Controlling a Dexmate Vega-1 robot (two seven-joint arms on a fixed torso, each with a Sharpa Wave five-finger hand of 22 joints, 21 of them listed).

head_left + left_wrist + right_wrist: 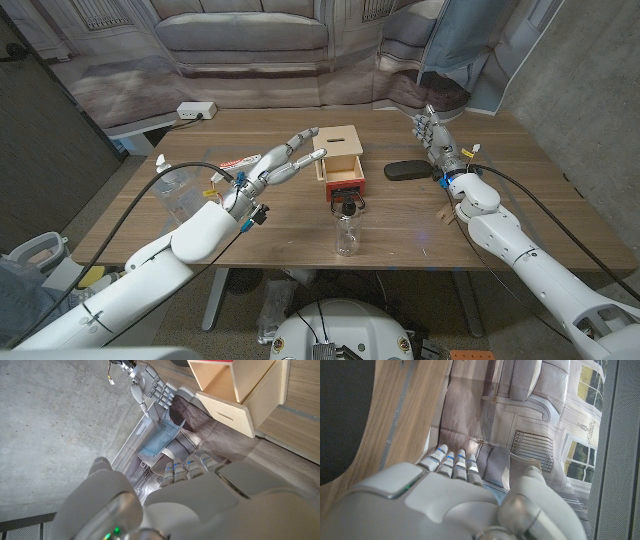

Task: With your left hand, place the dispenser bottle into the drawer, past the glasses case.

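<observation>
At the desk's (480,235) near edge the dispenser bottle (346,229) stands upright before the open drawer (343,179), while the left robot hand (283,164) hovers empty, fingers spread, and the right robot hand (433,134) is likewise open and empty.

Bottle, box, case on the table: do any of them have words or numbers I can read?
No readable words or numbers.
Bottle: clear, no label seen.
Wooden box: plain.
Black case: plain.
Red-and-white packet behind the left robot hand: print too small and blurred.
</observation>
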